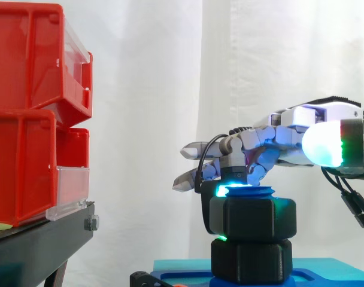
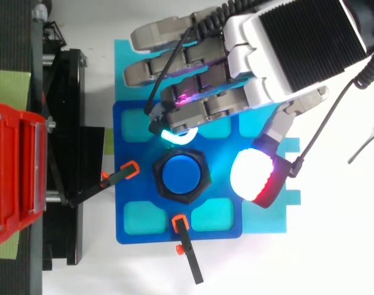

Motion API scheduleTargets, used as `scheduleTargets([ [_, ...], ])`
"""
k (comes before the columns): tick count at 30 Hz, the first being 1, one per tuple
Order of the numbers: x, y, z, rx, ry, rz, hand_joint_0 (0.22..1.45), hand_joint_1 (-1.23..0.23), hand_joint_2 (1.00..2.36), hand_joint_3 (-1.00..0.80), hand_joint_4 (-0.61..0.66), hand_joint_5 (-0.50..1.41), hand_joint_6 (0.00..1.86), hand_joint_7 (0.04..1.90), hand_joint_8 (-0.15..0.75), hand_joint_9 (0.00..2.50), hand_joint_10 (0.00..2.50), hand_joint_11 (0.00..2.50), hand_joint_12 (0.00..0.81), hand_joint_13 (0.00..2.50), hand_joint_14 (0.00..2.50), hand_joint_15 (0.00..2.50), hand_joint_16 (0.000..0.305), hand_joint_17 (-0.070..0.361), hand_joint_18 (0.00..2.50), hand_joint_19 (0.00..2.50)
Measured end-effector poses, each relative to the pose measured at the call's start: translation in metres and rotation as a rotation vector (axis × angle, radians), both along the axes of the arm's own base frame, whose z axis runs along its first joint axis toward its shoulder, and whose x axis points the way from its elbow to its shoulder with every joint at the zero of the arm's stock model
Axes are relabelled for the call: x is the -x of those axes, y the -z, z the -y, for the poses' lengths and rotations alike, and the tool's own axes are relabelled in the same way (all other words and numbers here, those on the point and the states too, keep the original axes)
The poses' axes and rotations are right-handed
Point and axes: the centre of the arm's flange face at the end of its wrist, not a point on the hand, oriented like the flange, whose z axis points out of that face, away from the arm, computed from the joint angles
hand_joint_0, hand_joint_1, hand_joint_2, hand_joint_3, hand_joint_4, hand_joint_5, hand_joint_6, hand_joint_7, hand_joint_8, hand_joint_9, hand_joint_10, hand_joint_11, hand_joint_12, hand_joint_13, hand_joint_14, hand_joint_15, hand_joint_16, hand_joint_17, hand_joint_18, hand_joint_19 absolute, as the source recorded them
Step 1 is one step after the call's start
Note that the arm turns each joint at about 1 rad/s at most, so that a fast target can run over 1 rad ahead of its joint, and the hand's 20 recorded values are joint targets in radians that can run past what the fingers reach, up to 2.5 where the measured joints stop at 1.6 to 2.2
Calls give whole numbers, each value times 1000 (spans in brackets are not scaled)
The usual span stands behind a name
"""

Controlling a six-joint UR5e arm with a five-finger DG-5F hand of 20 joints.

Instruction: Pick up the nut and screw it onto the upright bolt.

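Two black nuts sit threaded on the upright blue bolt (image 2: 181, 174), whose top shows through them. One hand (image 2: 285, 43) reaches over the bolt. We log its fingers as loosely extended and grasping nothing, with a cyan fingertip (image 2: 175, 135) at the upper nut's top edge and the white thumb pad (image 2: 253, 175) apart beside the bolt. One blue fixture plate (image 2: 131, 212) lies under the bolt.

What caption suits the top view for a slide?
Robot hand, one of its fingers at the rim of the upper black nut on the blue bolt.
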Motion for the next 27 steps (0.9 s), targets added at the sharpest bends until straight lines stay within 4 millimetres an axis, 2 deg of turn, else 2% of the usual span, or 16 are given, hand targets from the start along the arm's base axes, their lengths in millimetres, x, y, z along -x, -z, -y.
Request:
scheduleTargets([
  [3,-2,-6,0,1,-3,0,507,-27,1000,-500,139,57,575,1309,187,1020,0,0,230,535,0,0,25,56,188,0],
  [7,-3,-13,0,0,-4,-4,504,-19,1000,-500,156,45,501,1404,217,998,0,0,247,506,0,0,26,59,160,0],
  [15,-8,-35,3,3,-9,3,502,-4,1000,-500,217,-15,505,1156,233,914,0,0,276,443,0,0,29,65,94,0],
  [17,-9,-39,4,5,-9,6,499,-1,1000,-500,264,-35,505,985,227,891,0,0,281,425,0,0,30,68,76,0],
  [20,-11,-45,5,7,-8,13,496,1,1000,-500,260,-52,503,852,218,844,0,0,285,397,0,0,32,71,52,0],
  [27,-14,-49,1,4,-1,24,493,19,1000,-500,242,-74,502,710,188,725,0,0,292,288,0,0,34,76,0,0],
])
